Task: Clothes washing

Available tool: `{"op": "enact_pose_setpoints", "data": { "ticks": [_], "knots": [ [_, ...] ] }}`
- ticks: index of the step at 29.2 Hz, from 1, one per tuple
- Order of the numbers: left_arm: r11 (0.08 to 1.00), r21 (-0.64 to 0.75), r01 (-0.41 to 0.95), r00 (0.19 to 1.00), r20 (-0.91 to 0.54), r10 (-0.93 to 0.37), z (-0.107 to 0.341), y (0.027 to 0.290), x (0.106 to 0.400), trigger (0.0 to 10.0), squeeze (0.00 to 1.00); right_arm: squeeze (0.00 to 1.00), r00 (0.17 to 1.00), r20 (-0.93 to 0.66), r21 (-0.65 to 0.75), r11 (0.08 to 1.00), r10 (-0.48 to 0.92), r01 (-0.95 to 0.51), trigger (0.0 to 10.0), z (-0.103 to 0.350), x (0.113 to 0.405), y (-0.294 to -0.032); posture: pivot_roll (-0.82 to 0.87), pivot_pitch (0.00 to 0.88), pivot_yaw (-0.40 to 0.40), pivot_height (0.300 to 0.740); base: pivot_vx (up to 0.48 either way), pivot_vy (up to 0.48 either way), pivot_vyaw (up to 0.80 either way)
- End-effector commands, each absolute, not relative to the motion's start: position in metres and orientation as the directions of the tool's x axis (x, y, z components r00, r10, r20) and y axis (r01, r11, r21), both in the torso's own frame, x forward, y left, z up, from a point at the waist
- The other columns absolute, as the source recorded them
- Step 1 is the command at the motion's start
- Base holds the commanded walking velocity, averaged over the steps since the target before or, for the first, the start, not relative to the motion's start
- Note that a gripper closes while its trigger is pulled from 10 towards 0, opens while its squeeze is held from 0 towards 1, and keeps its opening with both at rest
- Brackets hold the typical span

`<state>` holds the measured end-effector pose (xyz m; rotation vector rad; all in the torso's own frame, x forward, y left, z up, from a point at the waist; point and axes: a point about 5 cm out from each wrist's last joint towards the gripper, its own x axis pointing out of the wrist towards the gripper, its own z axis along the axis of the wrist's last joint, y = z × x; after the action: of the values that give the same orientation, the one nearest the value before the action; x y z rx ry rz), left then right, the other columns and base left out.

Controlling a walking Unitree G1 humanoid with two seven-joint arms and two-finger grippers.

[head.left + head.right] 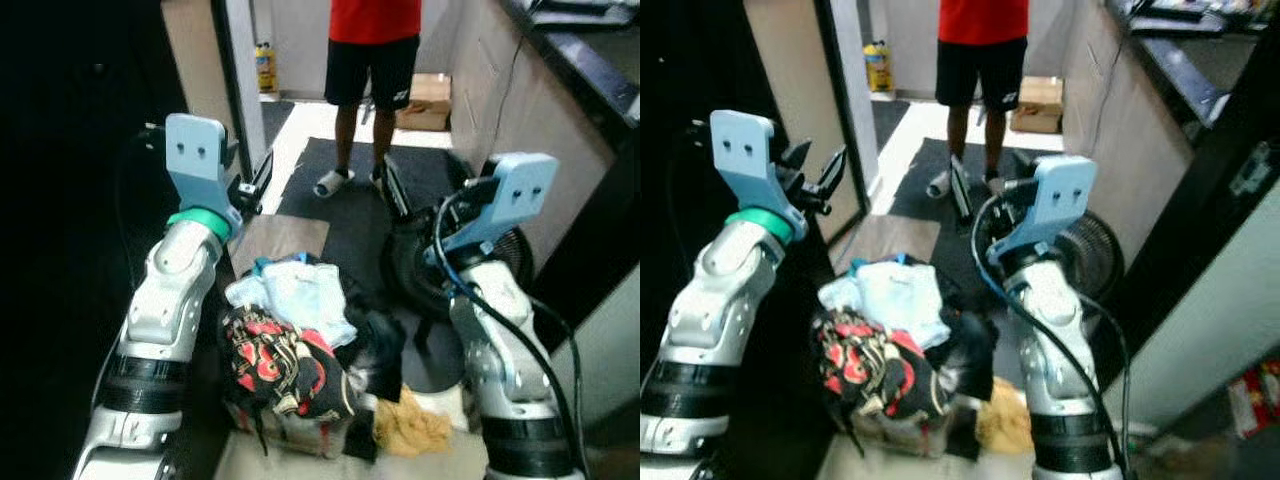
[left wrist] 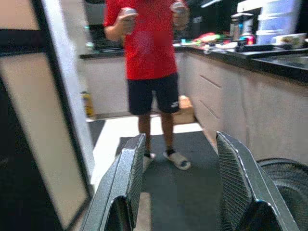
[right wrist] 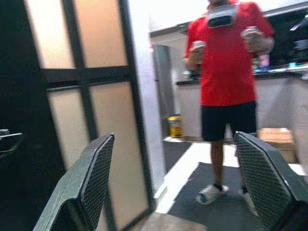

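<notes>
A heap of clothes (image 1: 300, 350) lies on the floor between my two arms. A light blue cloth (image 1: 305, 295) is on top, a black and red patterned garment (image 1: 275, 365) is at the front, and a yellow cloth (image 1: 410, 425) lies at its right. My left gripper (image 1: 252, 185) is raised above the heap's far left side, open and empty, with both fingers (image 2: 127, 178) spread wide. My right gripper (image 1: 395, 185) is held up at the far right of the heap, also open with nothing between its fingers (image 3: 94, 178).
A person (image 1: 372, 60) in a red shirt and black shorts stands on a dark mat (image 1: 340, 190) ahead, holding controllers. A round fan (image 1: 415, 270) sits by my right arm. A dark-framed glazed door (image 1: 235, 90) is at left, with cabinets and a black counter (image 1: 570, 60) at right.
</notes>
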<state>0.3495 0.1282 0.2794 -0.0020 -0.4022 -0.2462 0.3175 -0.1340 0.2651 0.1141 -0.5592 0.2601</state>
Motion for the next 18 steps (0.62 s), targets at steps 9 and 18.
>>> {"op": "enact_pose_setpoints", "data": {
  "ticks": [9,18],
  "knots": [
    [0.974,0.045,0.223,0.904,0.363,-0.224,0.275,0.132,0.352,10.0,0.0,0.0,0.814,0.534,0.03,0.957,0.228,-0.288,10.0,0.264,0.317,-0.129,-0.01,0.043,0.07,0.74,0.0,0.0,0.0],
    [0.972,0.06,0.229,0.914,0.332,-0.236,0.265,0.13,0.352,10.0,0.0,0.0,0.82,0.516,0.011,0.955,0.248,-0.296,10.0,0.257,0.317,-0.126,-0.01,0.048,0.068,0.74,0.0,0.0,0.0]
  ]
}}
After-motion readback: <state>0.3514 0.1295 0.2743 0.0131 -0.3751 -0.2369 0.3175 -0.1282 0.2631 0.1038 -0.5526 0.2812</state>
